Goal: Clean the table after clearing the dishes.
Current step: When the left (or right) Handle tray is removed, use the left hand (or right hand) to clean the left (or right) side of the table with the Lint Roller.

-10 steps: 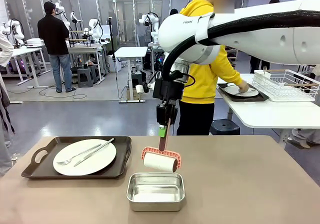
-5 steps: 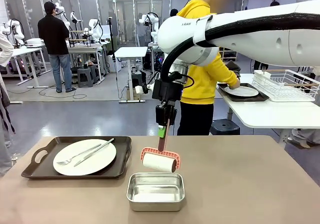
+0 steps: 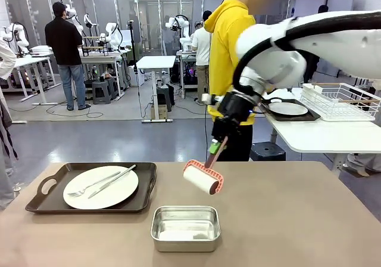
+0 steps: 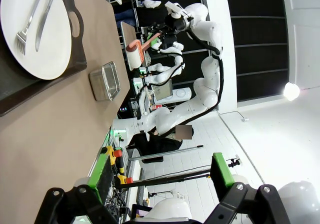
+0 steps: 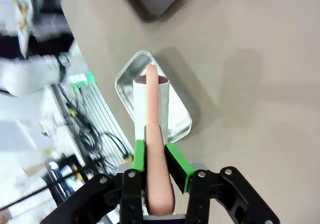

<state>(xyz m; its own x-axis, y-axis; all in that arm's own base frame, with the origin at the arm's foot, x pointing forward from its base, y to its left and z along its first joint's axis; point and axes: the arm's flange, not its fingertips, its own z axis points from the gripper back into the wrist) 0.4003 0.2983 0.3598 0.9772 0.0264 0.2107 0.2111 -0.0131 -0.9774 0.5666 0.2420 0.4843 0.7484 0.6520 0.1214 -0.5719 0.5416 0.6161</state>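
Nearest, a rectangular steel pan (image 3: 185, 227) sits on the taupe-brown table (image 3: 297, 219). Beyond it, the right gripper (image 3: 215, 146) clamps a pink-framed white roller (image 3: 202, 179) aloft; the left gripper (image 4: 161, 170) gapes empty. One round white plate (image 3: 101, 187) lies on its dark brown tray (image 3: 146, 189) at left, a second plate (image 3: 287, 108) on the far white table (image 3: 321, 137).

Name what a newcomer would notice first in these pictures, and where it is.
The right arm's fingers grip a pink-framed roller, hanging in the air just beyond the steel pan. At the left of the table, a white plate with fork and knife sits on a dark tray.

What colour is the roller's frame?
Coral-pink roller frame, clearest in the front view.
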